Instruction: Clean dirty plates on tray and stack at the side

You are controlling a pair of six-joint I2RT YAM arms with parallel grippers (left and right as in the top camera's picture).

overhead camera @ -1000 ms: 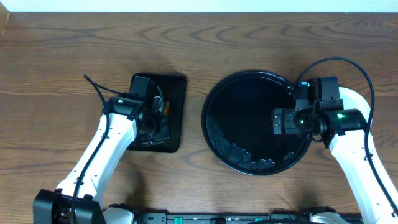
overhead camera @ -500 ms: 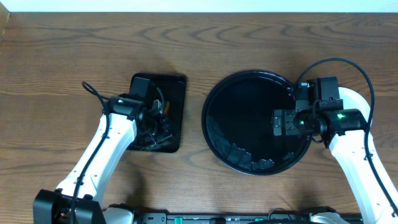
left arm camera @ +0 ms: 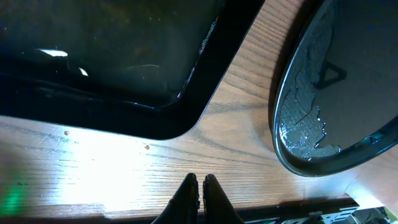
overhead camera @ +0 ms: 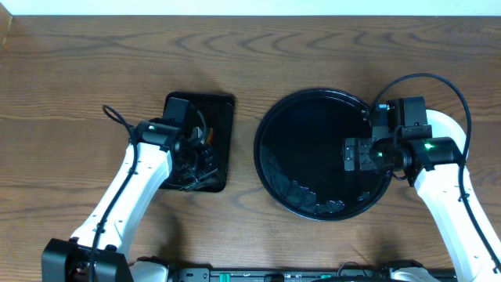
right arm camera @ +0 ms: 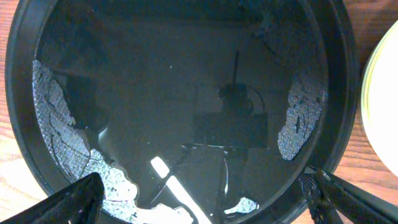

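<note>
The left claw [left arm camera: 200,198], pressed together on nothing, hangs by the one rectangular tray [overhead camera: 221,110], likely parked because no wiping is left to do. The one round tray [overhead camera: 259,145] lies on the worktop [overhead camera: 78,63] bare of plates (only wet patches), with the right claw [right arm camera: 202,186] spread wide above it. Just past its rim shows one pale plate [right arm camera: 382,93], probably the finished stack, though how many lie there is hidden.

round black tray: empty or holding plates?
Empty. The round tray shows only bare glossy black and wet patches in overhead and right wrist views; a pale plate sits outside its rim.
</note>
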